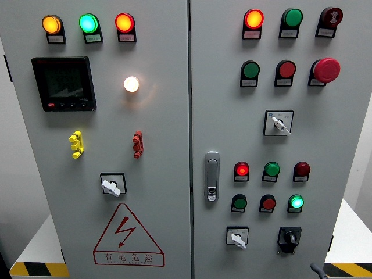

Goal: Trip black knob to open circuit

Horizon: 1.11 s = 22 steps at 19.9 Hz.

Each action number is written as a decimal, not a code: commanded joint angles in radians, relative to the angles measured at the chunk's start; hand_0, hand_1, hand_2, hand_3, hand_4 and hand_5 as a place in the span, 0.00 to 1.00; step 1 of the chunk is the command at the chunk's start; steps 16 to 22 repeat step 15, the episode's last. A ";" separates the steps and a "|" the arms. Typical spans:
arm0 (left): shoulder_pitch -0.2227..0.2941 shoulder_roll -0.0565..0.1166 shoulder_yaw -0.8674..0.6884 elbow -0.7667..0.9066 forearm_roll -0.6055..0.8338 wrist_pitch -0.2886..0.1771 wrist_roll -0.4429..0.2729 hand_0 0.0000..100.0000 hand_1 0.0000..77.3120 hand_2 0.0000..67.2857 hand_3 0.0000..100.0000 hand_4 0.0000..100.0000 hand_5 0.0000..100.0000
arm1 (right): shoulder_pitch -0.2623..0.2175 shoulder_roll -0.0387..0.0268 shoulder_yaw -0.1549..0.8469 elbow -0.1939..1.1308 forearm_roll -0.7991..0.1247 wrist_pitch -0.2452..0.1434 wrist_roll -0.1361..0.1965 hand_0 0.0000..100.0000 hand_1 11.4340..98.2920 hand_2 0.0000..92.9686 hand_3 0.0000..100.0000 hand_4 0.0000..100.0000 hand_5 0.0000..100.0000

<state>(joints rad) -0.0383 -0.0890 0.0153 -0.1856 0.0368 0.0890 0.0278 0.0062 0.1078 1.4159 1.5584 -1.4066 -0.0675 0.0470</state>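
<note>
head view faces a grey cabinet (174, 145) with two doors. on the left door, amber (51, 24), green (88, 23) and red (124, 22) lamps glow at 11 o'clock above a dark meter (63, 83); a warning triangle (128, 235) sits at 7 o'clock. a door handle (212, 176) stands just right of the middle seam. the black knob (289, 237) sits at 5 o'clock on the right door, beside a white switch (237, 237). neither hand shows, so how open either is cannot be told; a dark tip (317, 269) pokes in at the bottom edge.
</note>
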 commanded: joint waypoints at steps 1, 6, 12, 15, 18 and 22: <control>0.000 0.000 0.000 0.000 0.000 0.000 0.000 0.00 0.00 0.29 0.26 0.10 0.09 | -0.023 -0.0004 -0.002 0.020 -0.017 0.000 0.001 1.00 0.40 0.04 0.28 0.20 0.42; 0.000 0.000 0.000 0.000 0.000 0.000 0.000 0.00 0.00 0.29 0.26 0.10 0.09 | -0.066 -0.0034 -0.038 0.049 -0.037 0.000 0.002 1.00 0.40 0.05 0.26 0.19 0.39; 0.000 0.000 0.000 0.000 0.000 0.000 0.000 0.00 0.00 0.29 0.26 0.10 0.09 | -0.078 0.0011 -0.063 0.051 -0.054 -0.001 0.002 1.00 0.40 0.05 0.25 0.19 0.38; 0.000 0.000 0.000 0.000 0.000 0.000 0.000 0.00 0.00 0.29 0.26 0.10 0.09 | -0.087 0.0088 -0.063 0.051 -0.089 -0.001 0.002 1.00 0.40 0.05 0.25 0.18 0.37; 0.000 0.000 0.000 0.000 0.000 0.000 0.000 0.00 0.00 0.29 0.26 0.10 0.09 | -0.087 0.0088 -0.063 0.051 -0.089 -0.001 0.002 1.00 0.40 0.05 0.25 0.18 0.37; 0.000 0.000 0.000 0.000 0.000 0.000 0.000 0.00 0.00 0.29 0.26 0.10 0.09 | -0.087 0.0088 -0.063 0.051 -0.089 -0.001 0.002 1.00 0.40 0.05 0.25 0.18 0.37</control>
